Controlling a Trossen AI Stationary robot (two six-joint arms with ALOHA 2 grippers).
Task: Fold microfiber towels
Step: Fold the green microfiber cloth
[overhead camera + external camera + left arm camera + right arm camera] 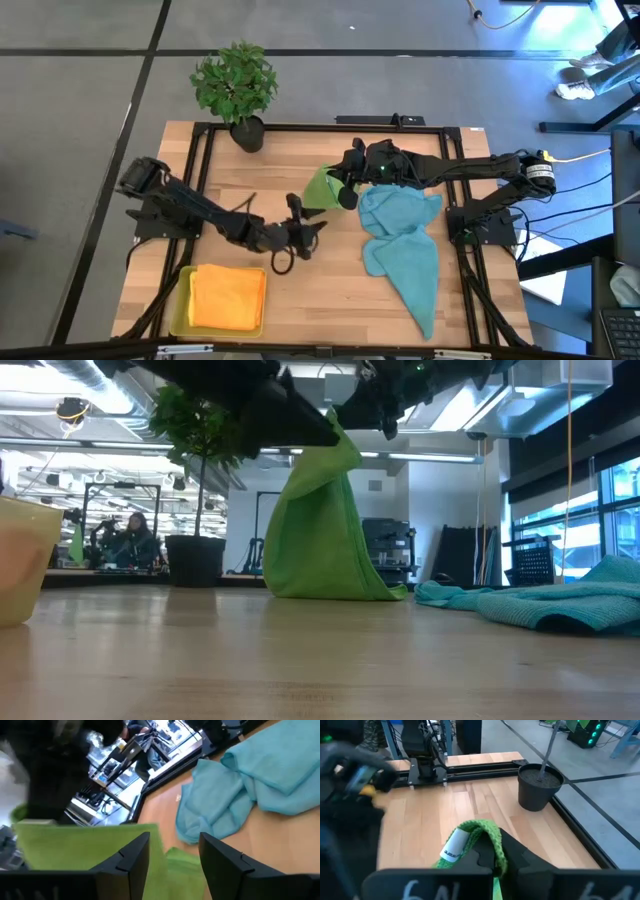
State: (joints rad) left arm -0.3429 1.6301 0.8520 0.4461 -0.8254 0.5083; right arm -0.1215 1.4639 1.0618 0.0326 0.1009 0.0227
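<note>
Right gripper [347,190] raised, pinching green towel [322,186].

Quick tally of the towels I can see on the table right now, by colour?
Green microfiber towel, hanging from the right hand: 1
Teal-blue microfiber towels, a crumpled heap, number unclear: at least 1
Orange-yellow folded microfiber towel in the yellow plastic tray: 1
Total: at least 3

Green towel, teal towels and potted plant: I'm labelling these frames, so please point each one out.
green towel [320,540], low view, on the middle of its hanging cloth.
teal towels [405,250], high view, on the crumpled middle of the heap.
potted plant [247,134], high view, on its dark pot.
</note>
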